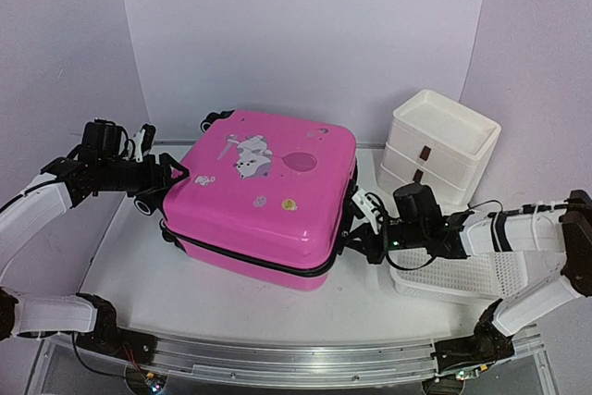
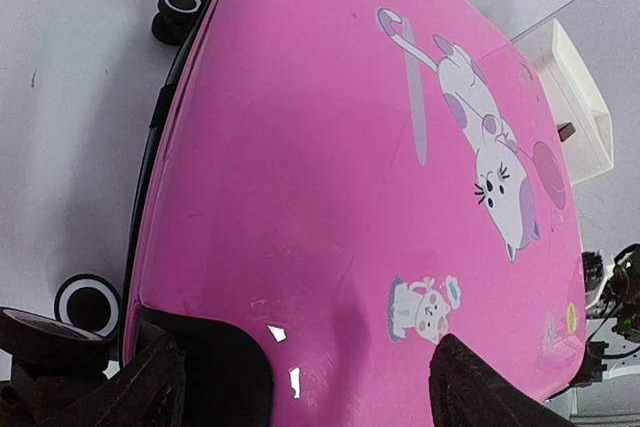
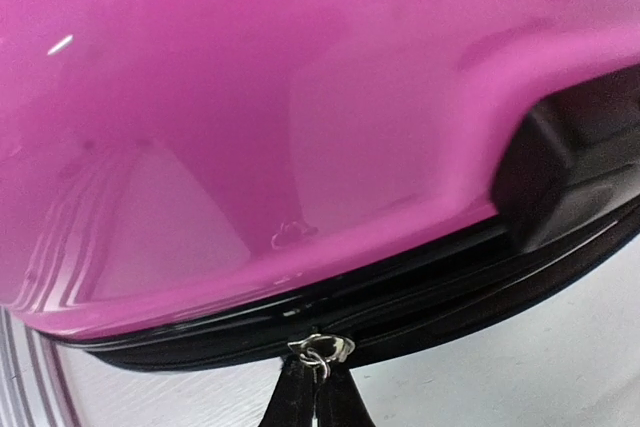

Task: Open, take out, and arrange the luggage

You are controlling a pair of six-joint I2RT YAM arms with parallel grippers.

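Right gripper (image 3: 315,392) nips zip pull (image 3: 320,349) of luggage (image 1: 264,191) — left gripper (image 2: 310,382) agape

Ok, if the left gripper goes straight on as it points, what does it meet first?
Probably the luggage: its pink shell sits right ahead of the left gripper, between its open fingers.

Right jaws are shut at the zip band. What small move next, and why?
Probably draw the right gripper along the zip band, towing the zip pull it pinches: the luggage lies closed, and the open left gripper straddles its opposite end, seemingly bracing it.
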